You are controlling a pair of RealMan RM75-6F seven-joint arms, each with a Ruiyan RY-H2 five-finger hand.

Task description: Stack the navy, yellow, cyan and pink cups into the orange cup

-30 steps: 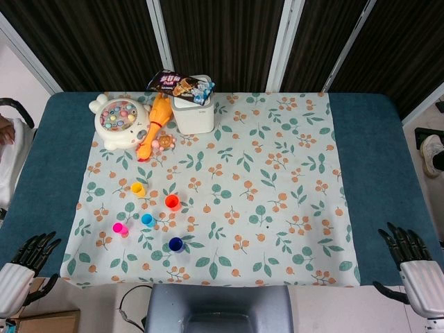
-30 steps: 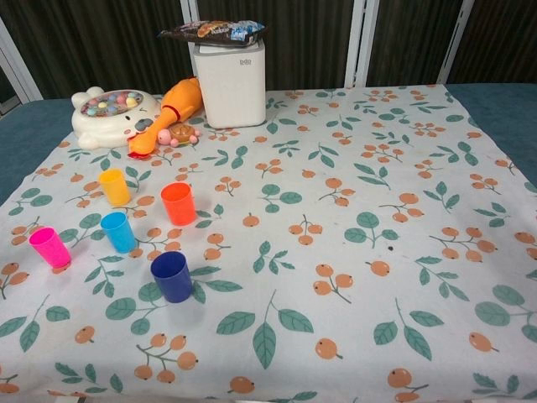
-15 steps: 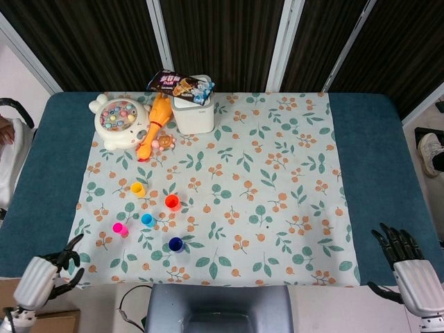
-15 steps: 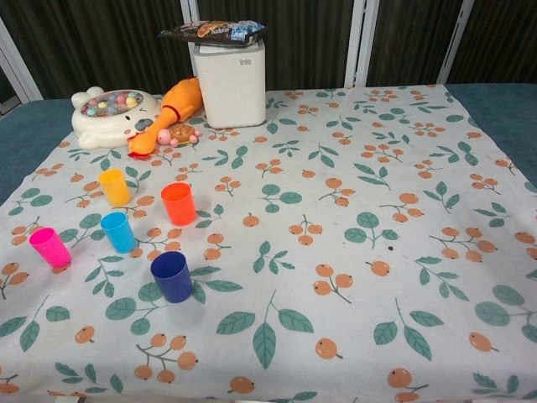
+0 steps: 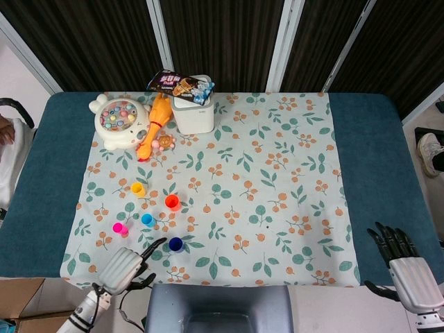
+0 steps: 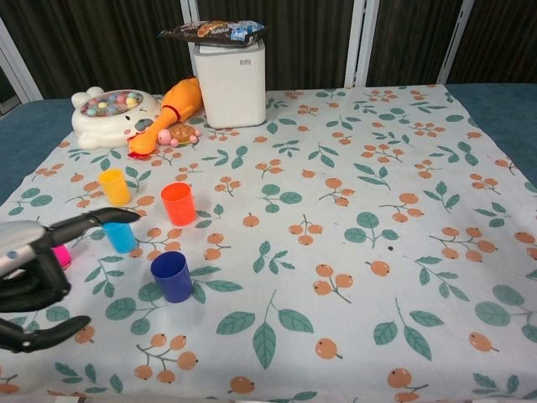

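Five small cups stand upright on the left part of the floral cloth: orange (image 5: pixel 172 202) (image 6: pixel 178 203), yellow (image 5: pixel 138 189) (image 6: pixel 114 186), cyan (image 5: pixel 147 220) (image 6: pixel 119 233), pink (image 5: pixel 118 228) (image 6: pixel 60 255) and navy (image 5: pixel 175 244) (image 6: pixel 172 276). My left hand (image 5: pixel 125 268) (image 6: pixel 38 275) hovers open at the front left, fingers spread, just left of the navy cup and touching no cup. In the chest view it hides most of the pink cup. My right hand (image 5: pixel 403 263) is open off the table's front right corner.
At the back left stand a white bin (image 5: pixel 193 113) with a snack bag (image 5: pixel 180 84) on top, a rubber chicken (image 5: pixel 155 122) and a white fishing-game toy (image 5: pixel 119 122). The cloth (image 5: pixel 277 180) lies on a blue table (image 5: pixel 374 152). A grey chair back (image 5: pixel 218 308) sits at the front edge.
My left hand has swung in from the table's left front corner toward the navy cup and now shows in the chest view. The right hand drifted slightly. The cups have not moved.
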